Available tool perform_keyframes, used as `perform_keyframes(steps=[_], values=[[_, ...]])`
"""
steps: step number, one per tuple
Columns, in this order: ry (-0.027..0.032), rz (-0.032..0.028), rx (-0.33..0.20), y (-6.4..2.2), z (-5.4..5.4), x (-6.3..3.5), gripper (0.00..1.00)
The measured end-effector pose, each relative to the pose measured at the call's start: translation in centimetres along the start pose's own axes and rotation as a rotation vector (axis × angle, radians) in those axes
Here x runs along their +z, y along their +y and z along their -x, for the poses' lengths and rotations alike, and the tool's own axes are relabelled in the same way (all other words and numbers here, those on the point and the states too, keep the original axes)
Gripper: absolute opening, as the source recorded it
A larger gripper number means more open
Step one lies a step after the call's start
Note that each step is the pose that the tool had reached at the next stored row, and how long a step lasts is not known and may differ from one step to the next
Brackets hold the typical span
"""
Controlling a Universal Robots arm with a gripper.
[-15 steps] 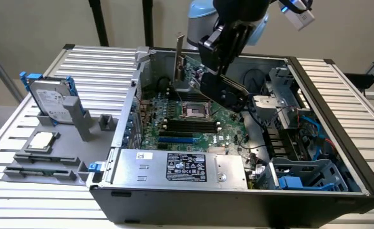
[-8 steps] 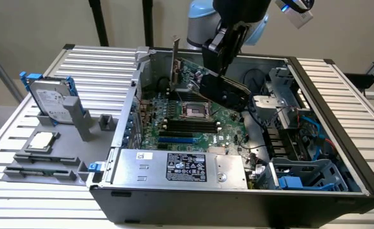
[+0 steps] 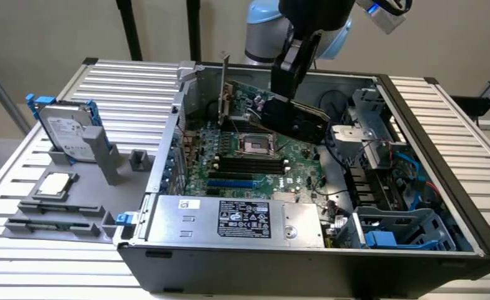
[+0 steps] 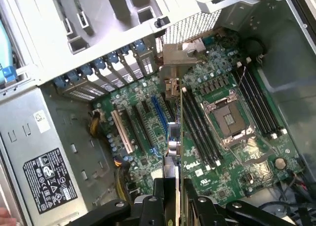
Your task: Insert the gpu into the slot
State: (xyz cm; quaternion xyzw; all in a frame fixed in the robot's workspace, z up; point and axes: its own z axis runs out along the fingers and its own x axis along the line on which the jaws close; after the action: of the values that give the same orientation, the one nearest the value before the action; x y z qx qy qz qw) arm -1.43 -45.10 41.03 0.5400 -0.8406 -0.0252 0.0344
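Holding the gpu (image 3: 299,122) clamped in the pincer (image 4: 170,199), tilted above the board's (image 3: 305,164) CPU socket (image 3: 254,145) end, clear of the slot (image 3: 230,184), I fear that tilt could jam its edge against the memory slots (image 3: 245,166).

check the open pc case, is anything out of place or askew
Only the gpu: it hangs in the claw above the board, not seated in the blue slot. Nothing looks spilled or broken.
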Motion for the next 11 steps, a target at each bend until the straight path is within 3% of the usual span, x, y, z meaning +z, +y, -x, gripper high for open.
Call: perform_keyframes(steps=[3,11], values=[[-0.0062,0.003,-0.05,-0.01,0.0,0.06,0.26],[-0.0349,0.0164,-0.174,-0.02,0.01,0.19,0.26]])
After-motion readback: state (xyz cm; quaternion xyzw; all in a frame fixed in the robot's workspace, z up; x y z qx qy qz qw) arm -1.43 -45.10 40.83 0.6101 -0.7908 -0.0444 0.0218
